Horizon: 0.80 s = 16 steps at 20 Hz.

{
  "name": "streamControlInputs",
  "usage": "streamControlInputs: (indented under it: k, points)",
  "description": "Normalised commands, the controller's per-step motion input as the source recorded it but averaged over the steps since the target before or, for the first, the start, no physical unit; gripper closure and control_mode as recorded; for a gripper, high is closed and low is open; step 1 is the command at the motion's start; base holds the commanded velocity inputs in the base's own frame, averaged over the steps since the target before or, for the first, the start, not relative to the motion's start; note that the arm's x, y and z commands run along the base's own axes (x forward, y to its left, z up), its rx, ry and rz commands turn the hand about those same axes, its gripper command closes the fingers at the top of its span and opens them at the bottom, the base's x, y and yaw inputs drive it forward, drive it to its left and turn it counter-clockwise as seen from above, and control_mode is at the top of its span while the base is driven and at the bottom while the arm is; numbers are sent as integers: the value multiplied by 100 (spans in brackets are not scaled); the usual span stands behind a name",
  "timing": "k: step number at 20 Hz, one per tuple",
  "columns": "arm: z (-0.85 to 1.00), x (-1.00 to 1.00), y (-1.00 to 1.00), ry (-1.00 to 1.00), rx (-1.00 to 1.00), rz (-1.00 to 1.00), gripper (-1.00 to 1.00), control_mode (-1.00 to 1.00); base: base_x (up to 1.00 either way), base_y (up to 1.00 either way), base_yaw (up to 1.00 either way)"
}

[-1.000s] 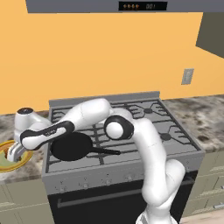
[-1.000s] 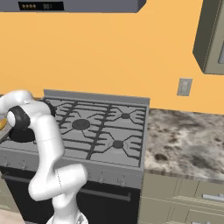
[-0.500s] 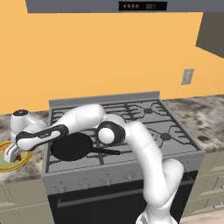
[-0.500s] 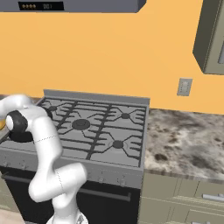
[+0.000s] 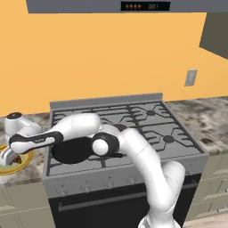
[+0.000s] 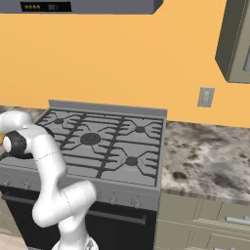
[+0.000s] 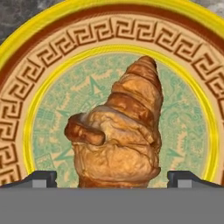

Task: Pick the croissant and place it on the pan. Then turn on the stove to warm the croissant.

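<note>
The croissant (image 7: 118,131), golden-brown with darker ridges, lies in the middle of a yellow-rimmed green plate (image 7: 43,113). It sits right in front of my gripper (image 7: 112,179), which is open. One fingertip (image 7: 39,178) stands to its left and the other to its right, both apart from it. In the left base view my gripper (image 5: 6,156) hangs low over that plate (image 5: 20,165), on the counter left of the stove (image 5: 147,120). The black pan (image 5: 71,150) rests on the stove's front left burner, under my forearm.
Marbled counter (image 6: 210,156) runs to the right of the stove. Small knobs (image 5: 109,182) line the stove's front above the dark oven door. A wall outlet (image 5: 190,78) and an upper cabinet (image 6: 237,39) are at the right.
My hand has reached further left and lower, down onto the plate. The pan and stove have not moved.
</note>
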Motion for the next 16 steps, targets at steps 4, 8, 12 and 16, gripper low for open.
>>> streamControlInputs:
  k: [4, 8, 12, 16]
  points:
    - [-11, 12, 11, 0, 0, 0, -100, -100, 0, 0, 0]
    - [-18, 4, 8, 0, 0, 0, -100, -100, 0, 0, 0]
    - [-24, 0, 12, 1, 0, 0, 100, -100, 0, 0, 0]
    - [-21, 0, 0, 0, 0, 0, 100, -100, 0, 0, 0]
